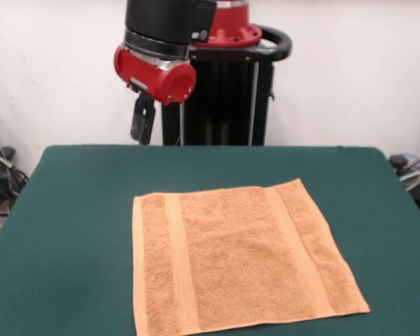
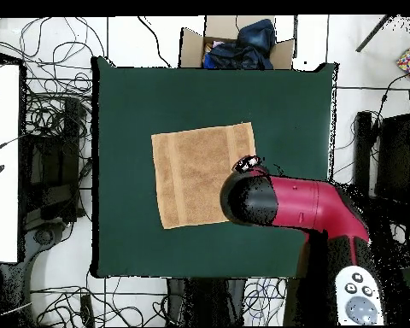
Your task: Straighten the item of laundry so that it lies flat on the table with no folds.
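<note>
The orange-tan towel [image 1: 238, 262] lies spread out on the green table [image 1: 77, 210], near the front edge in the front view. It is roughly square, with two woven bands running across it, and I see no folds. My gripper [image 1: 142, 119] hangs from the red and black arm, high above the table, near the towel's edge and holding nothing. It is shut. In the overhead view the towel [image 2: 200, 175] lies mid-table [image 2: 123, 102], and the arm's head [image 2: 251, 198] covers its lower right corner.
The black pedestal [image 1: 224, 98] stands behind the table's far edge. In the overhead view a cardboard box of dark clothes [image 2: 234, 43] sits beyond the table's top edge. Cables lie on the floor around it, and a white surface [image 2: 2, 162] stands at the left.
</note>
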Motion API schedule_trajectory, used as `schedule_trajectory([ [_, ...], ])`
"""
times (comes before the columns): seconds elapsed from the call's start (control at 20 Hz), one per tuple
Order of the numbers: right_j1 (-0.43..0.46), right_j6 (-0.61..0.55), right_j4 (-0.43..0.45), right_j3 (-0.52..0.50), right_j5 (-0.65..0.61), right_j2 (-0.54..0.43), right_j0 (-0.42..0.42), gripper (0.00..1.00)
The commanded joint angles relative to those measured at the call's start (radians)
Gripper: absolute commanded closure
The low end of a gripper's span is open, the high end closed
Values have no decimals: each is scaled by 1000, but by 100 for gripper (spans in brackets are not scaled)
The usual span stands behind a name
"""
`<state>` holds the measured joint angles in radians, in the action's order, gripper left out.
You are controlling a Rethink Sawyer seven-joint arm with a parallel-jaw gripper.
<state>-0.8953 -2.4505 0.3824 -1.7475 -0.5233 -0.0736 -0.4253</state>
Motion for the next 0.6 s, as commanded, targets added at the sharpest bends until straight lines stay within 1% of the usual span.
schedule_trajectory([
  [0.05, 0, 12, 52, -130, 50, -9, 26, 100],
  [0.3, -13, 31, 23, -137, 16, -28, 7, 100],
  [0.5, -27, 16, -1, -148, -10, -26, 9, 100],
  [0.6, -50, 29, -15, -152, -42, -31, 6, 100],
])
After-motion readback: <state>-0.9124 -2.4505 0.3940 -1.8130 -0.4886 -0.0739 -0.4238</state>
